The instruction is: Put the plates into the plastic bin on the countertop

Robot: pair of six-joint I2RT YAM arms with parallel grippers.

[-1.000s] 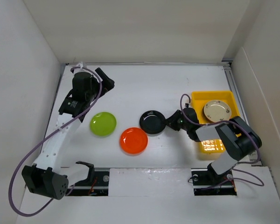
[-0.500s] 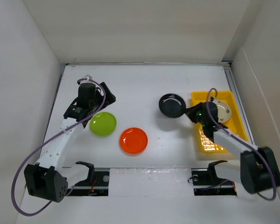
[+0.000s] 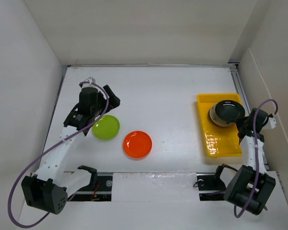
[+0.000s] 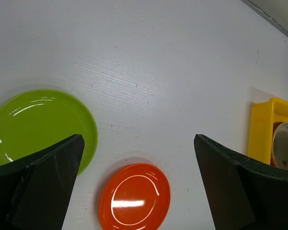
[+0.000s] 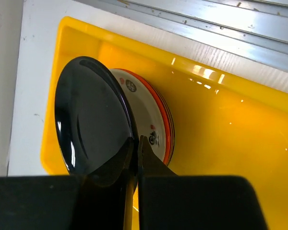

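Observation:
A black plate (image 3: 228,109) hangs tilted over the stack of plates (image 5: 156,117) at the far end of the yellow plastic bin (image 3: 221,143). My right gripper (image 3: 238,120) is shut on its near rim, and the right wrist view shows the pinch (image 5: 137,143) on the black plate (image 5: 89,134) with a cream patterned plate on top of the stack underneath. On the white countertop (image 3: 173,96) lie a lime green plate (image 3: 106,127) and an orange plate (image 3: 137,144). My left gripper (image 3: 109,103) hovers wide open just behind the lime plate (image 4: 38,124), holding nothing.
The bin's near half (image 5: 230,143) holds no plates. White walls close in the countertop on the left, back and right. A metal rail (image 5: 206,21) runs along the bin's right side. Both arm bases sit at the near edge.
My right arm closed on the black plate, then carried it from the middle of the countertop to above the stack in the bin. The left gripper drifted slightly toward the lime plate.

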